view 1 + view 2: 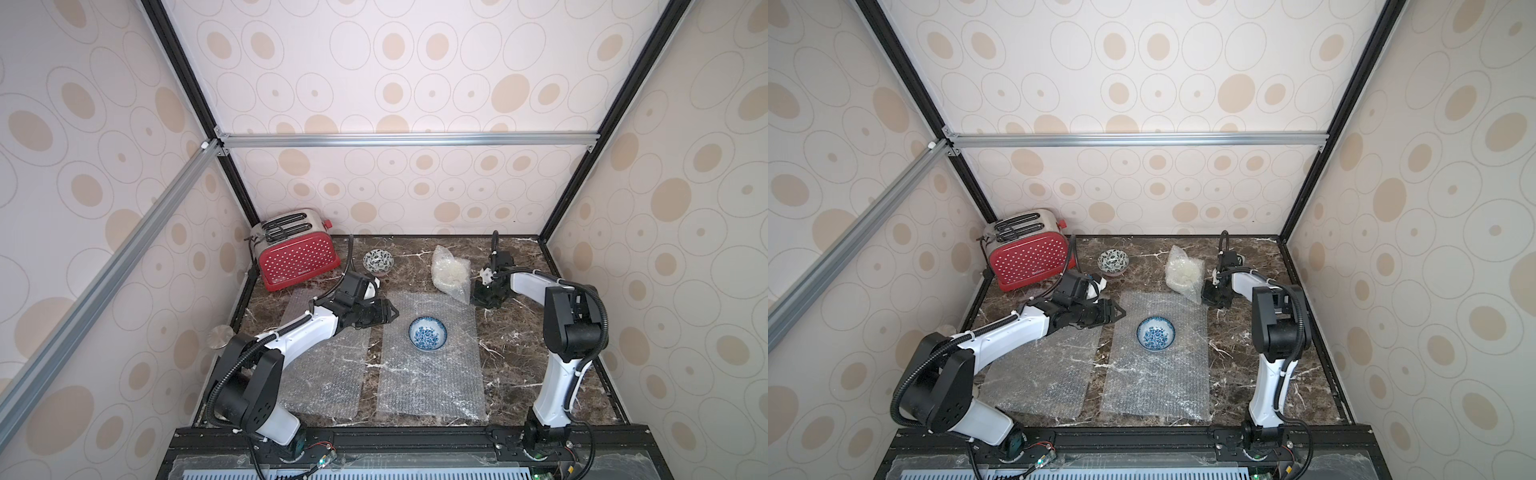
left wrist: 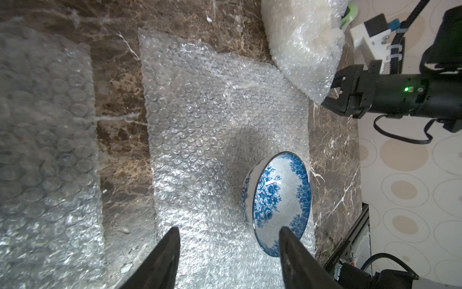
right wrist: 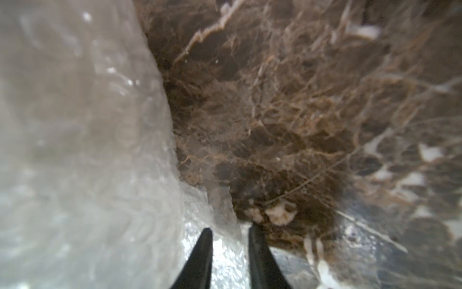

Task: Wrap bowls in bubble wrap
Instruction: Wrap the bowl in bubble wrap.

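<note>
Cream wallpaper (image 1: pixel 395 83), beige ovals, all round. Silver bar (image 1: pixel 407 139) crosses mid-frame; black posts (image 1: pixel 180 62) climb toward upper corners. Dark veined marble tabletop (image 1: pixel 519 345) lower centre; red toaster (image 1: pixel 297 255) left of centre.

The table (image 1: pixel 519 345) has a dark brown marble top with white veins. In the far left corner stands a red toaster (image 1: pixel 297 259) with white dots, and near it, to the right, sits a leaf-patterned bowl (image 1: pixel 377 261). Further right lies a bubble-wrap bundle (image 1: pixel 450 272) — its near corner reaches the right sheet (image 1: pixel 432 374). The left sheet (image 1: pixel 328 374) lies flat beside that one, with a strip of bare marble between them.
</note>
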You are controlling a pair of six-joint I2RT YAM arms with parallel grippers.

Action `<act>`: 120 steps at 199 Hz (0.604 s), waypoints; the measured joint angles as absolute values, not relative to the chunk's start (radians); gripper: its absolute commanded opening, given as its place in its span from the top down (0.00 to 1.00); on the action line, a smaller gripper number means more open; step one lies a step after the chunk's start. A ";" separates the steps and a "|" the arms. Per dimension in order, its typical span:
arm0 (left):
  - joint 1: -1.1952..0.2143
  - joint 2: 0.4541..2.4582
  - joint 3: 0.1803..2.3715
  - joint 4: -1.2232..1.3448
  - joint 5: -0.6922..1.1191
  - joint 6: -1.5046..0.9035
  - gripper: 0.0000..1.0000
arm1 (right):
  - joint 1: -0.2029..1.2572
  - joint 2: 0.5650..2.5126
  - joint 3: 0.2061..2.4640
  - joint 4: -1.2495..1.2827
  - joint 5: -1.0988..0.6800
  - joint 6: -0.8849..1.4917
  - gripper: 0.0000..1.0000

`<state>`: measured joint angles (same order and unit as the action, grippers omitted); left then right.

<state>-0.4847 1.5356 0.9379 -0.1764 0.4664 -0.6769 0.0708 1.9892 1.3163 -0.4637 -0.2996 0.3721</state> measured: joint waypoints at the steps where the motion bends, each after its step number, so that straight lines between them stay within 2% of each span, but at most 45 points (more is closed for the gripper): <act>1: -0.485 1.536 0.938 -0.176 0.467 -0.677 0.38 | 0.071 1.990 1.316 -0.463 -0.300 0.372 0.87; 36: -0.485 1.539 0.938 -0.175 0.467 -0.677 0.38 | 0.071 1.979 1.287 -0.450 -0.322 0.353 0.96; 68: -0.485 1.541 0.938 -0.173 0.472 -0.678 0.38 | 0.071 1.909 1.196 -0.450 -0.341 0.355 0.98; 120: -0.499 1.563 0.937 -0.162 0.489 -0.685 0.39 | 0.071 1.693 1.088 -0.477 -0.348 0.372 0.97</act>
